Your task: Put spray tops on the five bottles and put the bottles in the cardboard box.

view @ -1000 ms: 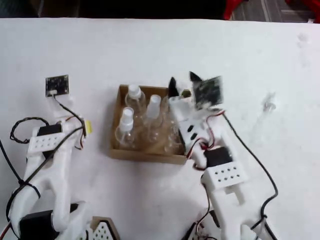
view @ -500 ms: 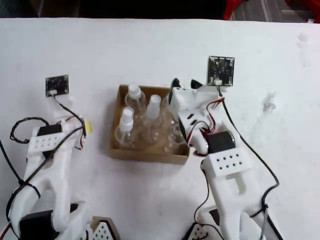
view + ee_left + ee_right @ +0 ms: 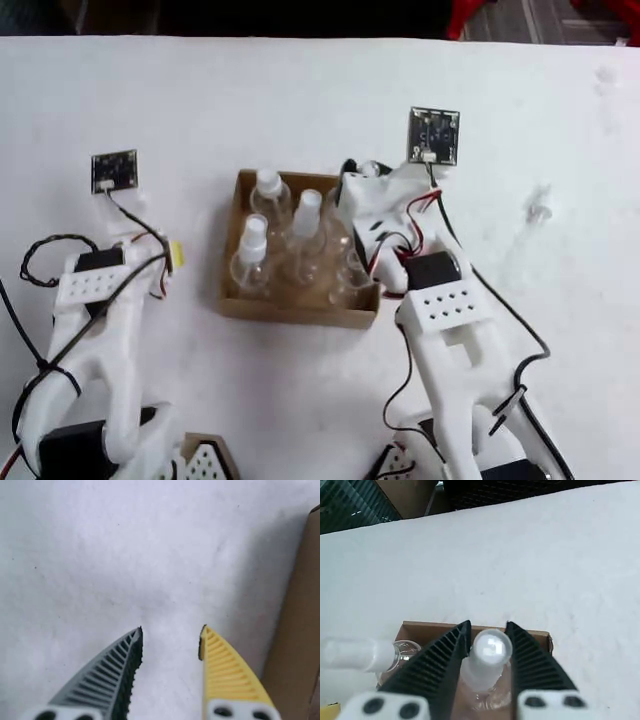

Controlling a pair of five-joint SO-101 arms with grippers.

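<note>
The cardboard box (image 3: 295,312) sits mid-table and holds several clear bottles with white spray tops (image 3: 268,190). My right gripper (image 3: 352,192) is at the box's far right corner. In the right wrist view its black fingers (image 3: 445,652) press both sides of one bottle's white spray top (image 3: 491,649), which stands inside the box (image 3: 420,628). A neighbouring bottle's top (image 3: 355,654) is beside it. My left gripper (image 3: 170,635) is open low over bare table, its yellow finger (image 3: 225,670) close to the box's outer wall (image 3: 300,630). In the high view it is at the box's left (image 3: 172,256).
A small clear object (image 3: 540,212) lies on the white table (image 3: 300,100) to the right. Cables trail from both arms. Beyond the table's far edge the room is dark, with something red (image 3: 480,15) at the back right.
The right wrist has turned and pushed forward. Its fingers, spread wide beyond the box a second ago, now sit around a spray top in the box. The left arm has stayed still.
</note>
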